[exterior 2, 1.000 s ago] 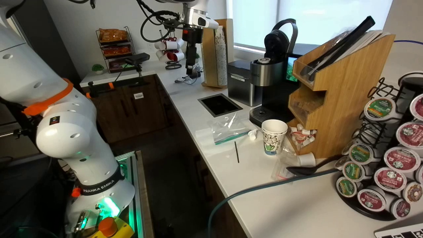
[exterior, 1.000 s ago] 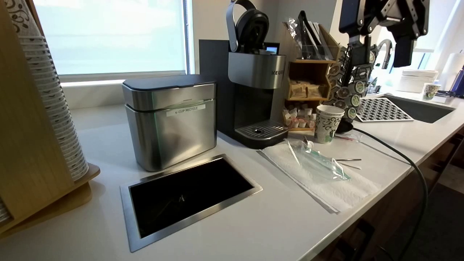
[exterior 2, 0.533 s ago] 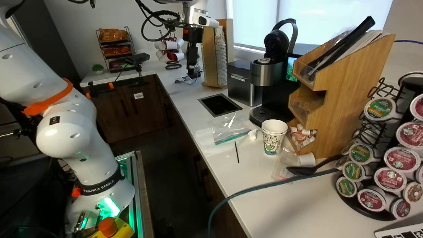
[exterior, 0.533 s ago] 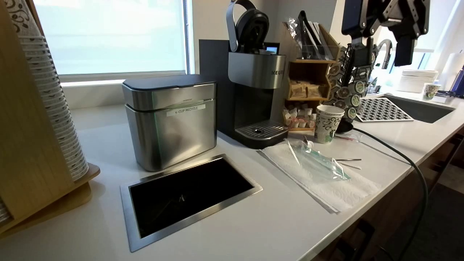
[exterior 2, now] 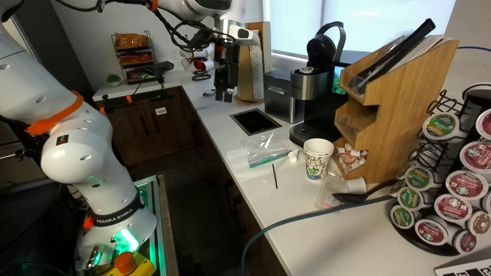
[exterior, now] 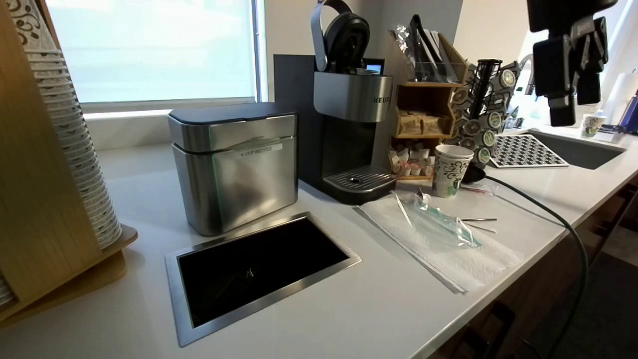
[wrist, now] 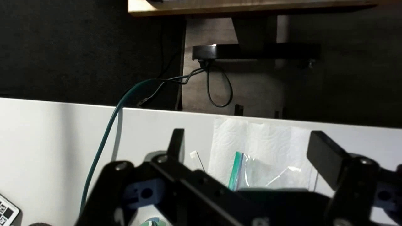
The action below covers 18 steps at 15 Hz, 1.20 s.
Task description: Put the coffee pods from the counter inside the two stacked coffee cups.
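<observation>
The two stacked coffee cups (exterior 2: 318,159) stand upright, nested, on the off-white counter (exterior 2: 314,241); both exterior views show them. A small white tub (exterior 2: 293,156), possibly a pod, lies by a clear bag. Another white pod-like tub (exterior 2: 356,184) rests on its side right of the cups. Several coffee pods (exterior 2: 452,207) with printed lids sit in a rack. High above the counter hangs my gripper (exterior 2: 224,95), well away from the cups. In the wrist view the gripper (wrist: 248,146) is open, its fingers far apart with nothing between them.
The clear bag (exterior 2: 264,149) lies on a paper towel (wrist: 229,135), with a black stirrer (exterior 2: 275,176) nearby. Behind are a coffee machine (exterior: 354,99), a steel canister (exterior: 239,169) and a wooden organizer (exterior 2: 406,126). A cable (exterior 2: 291,220) crosses the counter.
My gripper has turned and come lower. It has shifted right in one exterior view. The cups, bag and white tubs have stayed put.
</observation>
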### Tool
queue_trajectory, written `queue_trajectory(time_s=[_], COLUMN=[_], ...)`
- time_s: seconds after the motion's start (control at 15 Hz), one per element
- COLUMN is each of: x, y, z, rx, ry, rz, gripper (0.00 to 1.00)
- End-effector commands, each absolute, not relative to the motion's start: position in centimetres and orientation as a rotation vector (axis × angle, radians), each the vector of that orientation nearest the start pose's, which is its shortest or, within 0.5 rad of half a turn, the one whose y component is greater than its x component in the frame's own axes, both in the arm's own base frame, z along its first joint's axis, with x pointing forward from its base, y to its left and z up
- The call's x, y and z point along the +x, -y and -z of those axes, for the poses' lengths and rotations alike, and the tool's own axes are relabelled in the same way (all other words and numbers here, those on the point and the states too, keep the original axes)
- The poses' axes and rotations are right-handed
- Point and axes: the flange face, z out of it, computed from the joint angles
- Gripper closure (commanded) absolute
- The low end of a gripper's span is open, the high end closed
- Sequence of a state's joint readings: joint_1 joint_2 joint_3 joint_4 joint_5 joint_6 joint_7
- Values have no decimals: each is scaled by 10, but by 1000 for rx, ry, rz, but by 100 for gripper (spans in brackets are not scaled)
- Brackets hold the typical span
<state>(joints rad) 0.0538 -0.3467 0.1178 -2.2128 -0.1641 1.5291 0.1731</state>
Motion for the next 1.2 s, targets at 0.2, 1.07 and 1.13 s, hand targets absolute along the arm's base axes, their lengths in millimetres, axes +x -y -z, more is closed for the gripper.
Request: queue_trajectory(time_s=[0.2,1.07,1.13], x=[407,425,426], y=[-54,69,71], z=[-497,-493,-492], rx=[-3358,-3298,-3297], ry=[16,129,125], rz=[-514,-688,-691], gripper=[0,0,0])
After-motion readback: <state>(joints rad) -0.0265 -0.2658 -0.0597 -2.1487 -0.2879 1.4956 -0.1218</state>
